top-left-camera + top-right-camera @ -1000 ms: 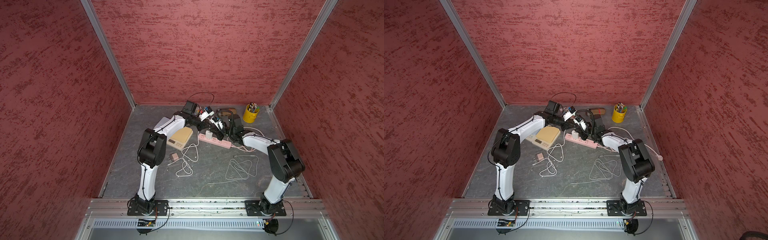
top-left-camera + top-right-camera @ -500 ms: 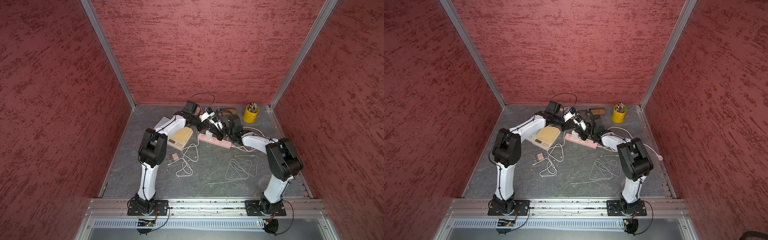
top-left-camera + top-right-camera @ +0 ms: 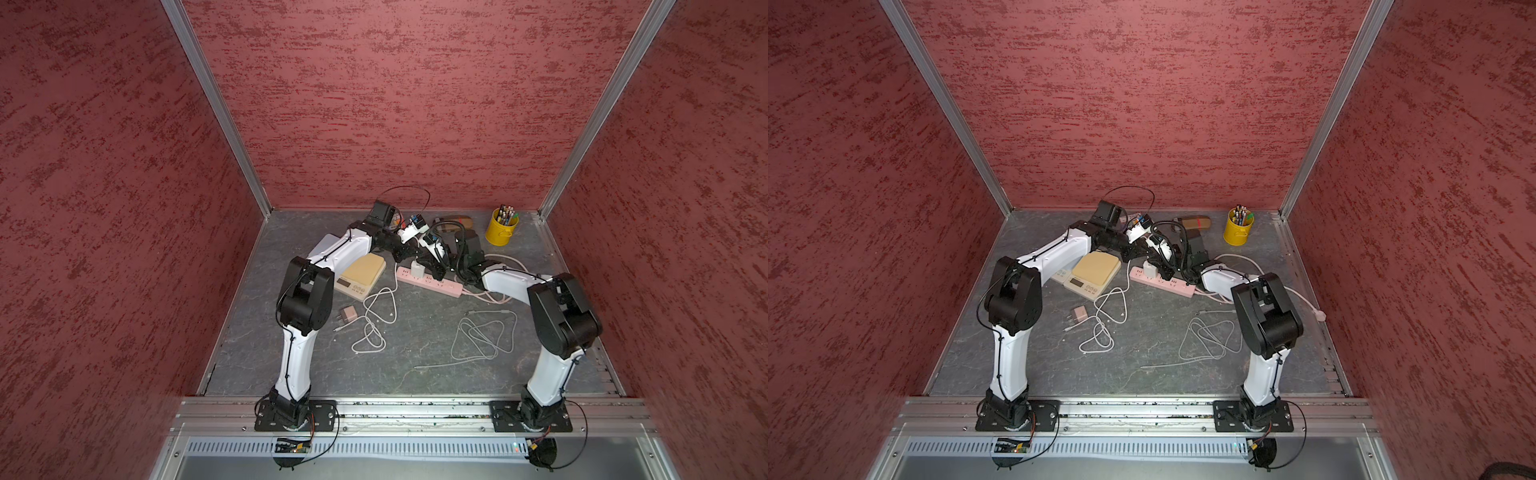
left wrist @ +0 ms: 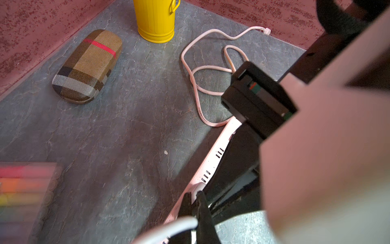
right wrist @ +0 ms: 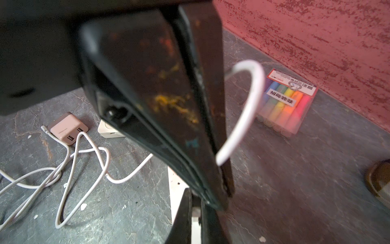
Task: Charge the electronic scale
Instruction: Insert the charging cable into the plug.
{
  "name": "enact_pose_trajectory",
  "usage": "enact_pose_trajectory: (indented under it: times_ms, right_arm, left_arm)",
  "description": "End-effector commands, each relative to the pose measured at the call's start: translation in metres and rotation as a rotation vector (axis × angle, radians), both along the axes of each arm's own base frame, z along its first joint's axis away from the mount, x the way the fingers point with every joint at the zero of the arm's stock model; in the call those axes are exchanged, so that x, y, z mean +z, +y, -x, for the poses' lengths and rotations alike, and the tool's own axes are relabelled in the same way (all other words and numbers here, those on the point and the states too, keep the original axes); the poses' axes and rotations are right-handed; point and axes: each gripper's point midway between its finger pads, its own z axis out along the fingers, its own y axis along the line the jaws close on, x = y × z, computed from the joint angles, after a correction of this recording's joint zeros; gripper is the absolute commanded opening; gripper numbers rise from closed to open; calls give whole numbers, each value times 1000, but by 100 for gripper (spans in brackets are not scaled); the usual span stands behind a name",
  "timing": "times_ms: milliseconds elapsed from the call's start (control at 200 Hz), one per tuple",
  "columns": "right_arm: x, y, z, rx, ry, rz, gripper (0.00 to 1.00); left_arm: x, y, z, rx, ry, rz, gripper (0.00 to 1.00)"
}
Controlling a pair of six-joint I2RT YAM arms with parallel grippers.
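Grey table [image 3: 415,374], scale [image 3: 365,270], pwr strip [image 3: 430,284], yellow cup [image 3: 501,227]

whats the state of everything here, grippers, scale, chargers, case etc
left gripper, shut on the white cable
right gripper, shut, beside the white charger
white charger, standing on the power strip, seemingly plugged in
electronic scale, flat, display dark
pink adapter, loose on the table, unplugged
glasses case, closed
pen cup, upright, holding pens

Both top views look down from high at the front onto the whole table [image 3: 415,386]. Each wrist camera hangs close above the pink power strip [image 4: 209,166], facing the other; both catch the highlighter pack [image 5: 285,105]
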Motion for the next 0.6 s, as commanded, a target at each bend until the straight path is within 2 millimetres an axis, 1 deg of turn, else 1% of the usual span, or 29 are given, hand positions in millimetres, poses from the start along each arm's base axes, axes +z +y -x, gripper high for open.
enact_pose_trajectory:
  times_ms: [0, 165, 396, 476, 596]
  right_arm:
    - [-13, 14, 8, 62, 31, -6, 0]
    - [-18, 13, 8, 61, 36, -1, 0]
    - [-36, 2, 15, 31, 65, 42, 0]
    - [-39, -3, 16, 20, 71, 52, 0]
    - [-37, -6, 17, 12, 70, 38, 0]
  left_arm:
    - [-6, -24, 33, -103, 54, 2, 0]
    - [-5, -27, 35, -110, 48, -5, 0]
    - [-9, -36, 45, -130, 58, -24, 0]
    - [-11, -39, 47, -128, 76, -21, 0]
    - [-10, -42, 50, -119, 102, 0, 0]
